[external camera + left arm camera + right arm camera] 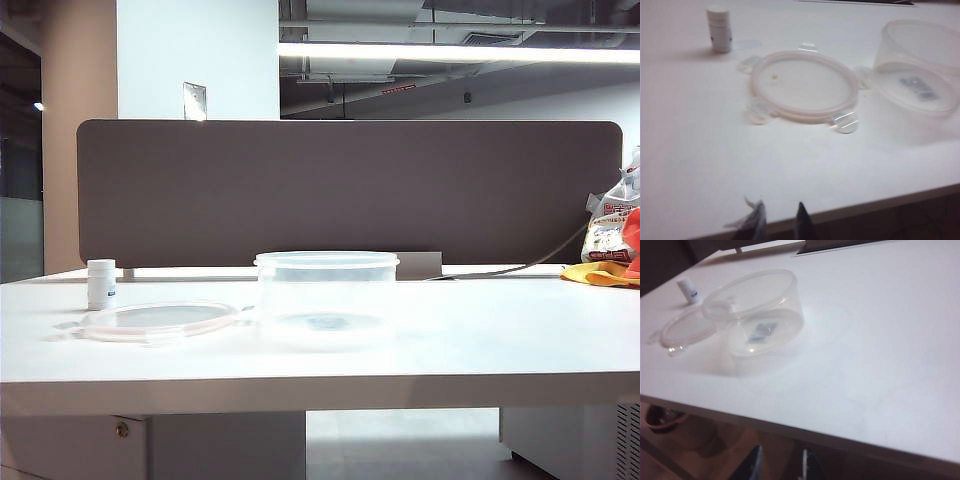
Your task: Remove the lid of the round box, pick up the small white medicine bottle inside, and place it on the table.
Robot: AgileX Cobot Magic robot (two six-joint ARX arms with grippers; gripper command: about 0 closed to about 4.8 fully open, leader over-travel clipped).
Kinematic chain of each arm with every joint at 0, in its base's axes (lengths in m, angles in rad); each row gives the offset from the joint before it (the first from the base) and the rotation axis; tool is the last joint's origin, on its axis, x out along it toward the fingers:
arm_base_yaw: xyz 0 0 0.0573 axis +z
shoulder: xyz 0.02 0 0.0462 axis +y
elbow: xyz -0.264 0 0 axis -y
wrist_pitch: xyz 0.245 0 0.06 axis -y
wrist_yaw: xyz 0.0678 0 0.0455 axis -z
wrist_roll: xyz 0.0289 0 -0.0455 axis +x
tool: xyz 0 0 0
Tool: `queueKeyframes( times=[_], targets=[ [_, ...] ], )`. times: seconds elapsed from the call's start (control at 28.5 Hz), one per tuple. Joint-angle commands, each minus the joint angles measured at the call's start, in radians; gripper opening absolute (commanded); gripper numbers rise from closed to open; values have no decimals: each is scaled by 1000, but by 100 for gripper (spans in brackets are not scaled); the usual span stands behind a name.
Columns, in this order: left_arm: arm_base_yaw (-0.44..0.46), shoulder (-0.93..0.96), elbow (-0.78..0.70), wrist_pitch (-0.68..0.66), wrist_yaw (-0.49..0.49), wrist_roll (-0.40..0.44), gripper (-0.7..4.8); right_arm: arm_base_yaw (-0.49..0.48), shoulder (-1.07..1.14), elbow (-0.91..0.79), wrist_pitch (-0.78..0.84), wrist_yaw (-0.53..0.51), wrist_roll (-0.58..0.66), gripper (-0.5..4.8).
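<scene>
Task looks basically done: lid (pixel 158 321) lies flat beside the round box (pixel 326 297), small white medicine bottle (pixel 101 284) stands on the table (pixel 480 340) just past the lid. Left gripper (pixel 777 220) and right gripper (pixel 780 462) hang off the table's front edge, jaws slightly parted, gripping nothing.

I can read no text anywhere. The small white plastic medicine bottle (pixel 101 283) carries a bluish label, too small and blurred to make out. A bluish printed patch shows through the base of the clear round plastic box (pixel 760 332), equally illegible. The crumpled printed bag (pixel 612 228) shows red marks only.
</scene>
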Motion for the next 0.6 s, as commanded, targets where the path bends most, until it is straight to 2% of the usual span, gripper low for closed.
queueKeyframes(
  times=[0.04,0.21,0.35,0.46,0.6],
  targets=[
    [0,3,-7,-5,-69,15,82,0,2,-2,1,24,-93,108],
    [0,5,-7,-2,-137,14,82,0,9,-2,-1,40,-156,108],
    [0,5,-7,-2,-90,-1,82,1,10,-2,3,-18,-140,108],
    [0,5,-7,-2,-77,-55,82,1,10,-2,6,-65,-140,108],
    [0,5,-7,-3,-76,-60,83,2,10,-2,9,-37,-141,107]
  ],
)
